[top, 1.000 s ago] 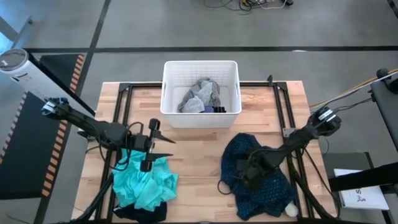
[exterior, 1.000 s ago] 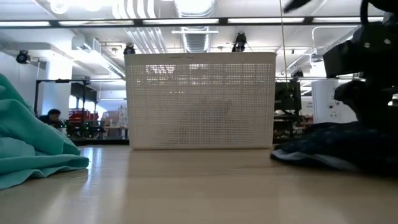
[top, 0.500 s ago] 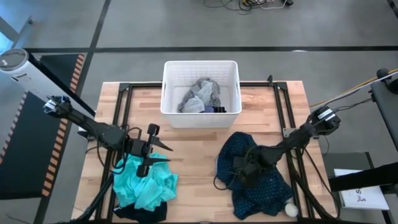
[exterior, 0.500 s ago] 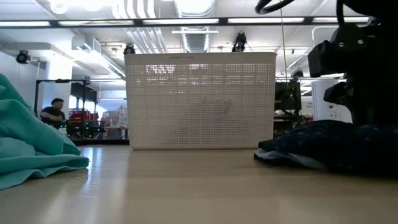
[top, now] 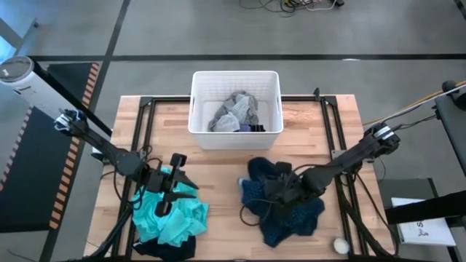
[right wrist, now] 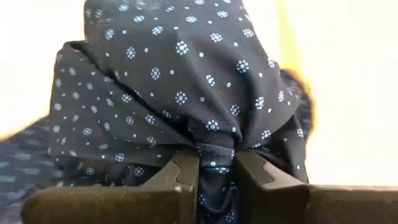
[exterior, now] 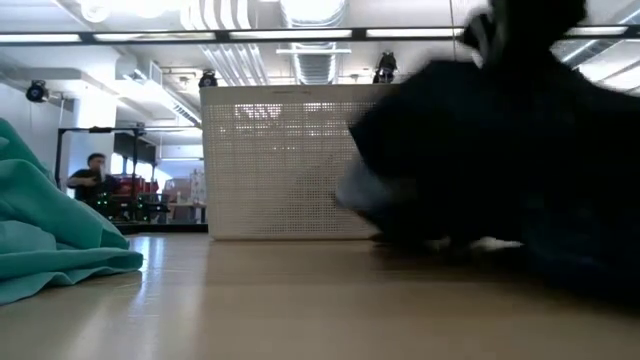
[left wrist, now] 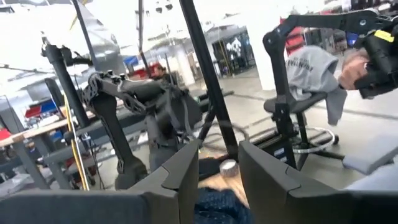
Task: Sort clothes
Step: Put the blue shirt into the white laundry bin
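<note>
My right gripper [top: 280,191] is shut on the navy white-dotted garment [top: 285,207], right of the table's middle. In the low view that garment [exterior: 480,150] is a dark blur in front of the white basket [exterior: 300,130]. My left gripper [top: 188,189] hovers open over the teal shirt [top: 175,218] at the near left, with nothing between its fingers [left wrist: 186,174]. A dark garment [top: 164,251] shows under the shirt's near edge. Grey pieces [top: 234,113] lie inside the basket [top: 196,109]. My right gripper pinches a gathered bunch of the dotted cloth [right wrist: 216,158] between its two fingers, several layers thick. The fingers slant downward from the table's right side. The pinched part is raised and drapes around the fingertips, while the garment's lower part [top: 291,225] lies on the table.
The basket stands at the far middle of the wooden table [top: 218,167]. A small white thing [top: 340,246] lies near the front right corner. Black frame rails [top: 142,131] run along both sides. Bare wood lies between the two clothes piles.
My right gripper has shut on the navy garment, risen and moved toward the table's left. The garment has been gathered and partly lifted, and its right part has been drawn left off the white thing. My left gripper has swung slightly nearward over the teal shirt, its fingers closer together.
</note>
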Motion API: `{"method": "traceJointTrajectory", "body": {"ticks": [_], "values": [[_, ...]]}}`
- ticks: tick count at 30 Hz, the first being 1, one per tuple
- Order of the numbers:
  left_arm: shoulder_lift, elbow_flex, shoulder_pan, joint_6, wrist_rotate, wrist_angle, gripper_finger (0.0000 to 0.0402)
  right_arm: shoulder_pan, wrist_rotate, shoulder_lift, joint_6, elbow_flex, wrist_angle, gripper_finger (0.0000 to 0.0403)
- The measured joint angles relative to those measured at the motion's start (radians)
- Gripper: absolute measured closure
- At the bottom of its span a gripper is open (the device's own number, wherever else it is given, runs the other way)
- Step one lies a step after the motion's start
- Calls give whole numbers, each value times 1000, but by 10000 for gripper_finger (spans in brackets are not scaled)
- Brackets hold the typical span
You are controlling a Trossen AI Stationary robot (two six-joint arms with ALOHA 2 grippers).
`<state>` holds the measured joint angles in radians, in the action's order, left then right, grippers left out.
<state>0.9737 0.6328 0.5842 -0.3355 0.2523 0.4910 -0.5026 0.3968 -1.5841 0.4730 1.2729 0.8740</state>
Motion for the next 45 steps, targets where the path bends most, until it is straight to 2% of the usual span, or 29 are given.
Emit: {"method": "traceJointTrajectory", "body": {"ticks": [11,17,24,27,30,33,38,45], "values": [[1,-108,6,8,0,160,305,11,118,-5,-238,359,70,371],[1,-124,6,35,1,162,337,39,179,-5,-383,539,83,371],[1,-132,6,39,3,159,392,101,262,-4,-565,776,77,371],[1,-134,6,39,9,157,399,139,280,-3,-676,858,4,371],[1,-134,6,51,77,153,400,186,282,-3,-802,927,-99,371],[1,-136,5,64,123,139,401,240,265,-3,-910,981,-246,371],[12,-137,5,63,125,137,401,331,252,-17,-1058,1043,-517,371],[42,-137,5,63,125,144,401,476,94,-87,-1076,1083,-699,371]]}}
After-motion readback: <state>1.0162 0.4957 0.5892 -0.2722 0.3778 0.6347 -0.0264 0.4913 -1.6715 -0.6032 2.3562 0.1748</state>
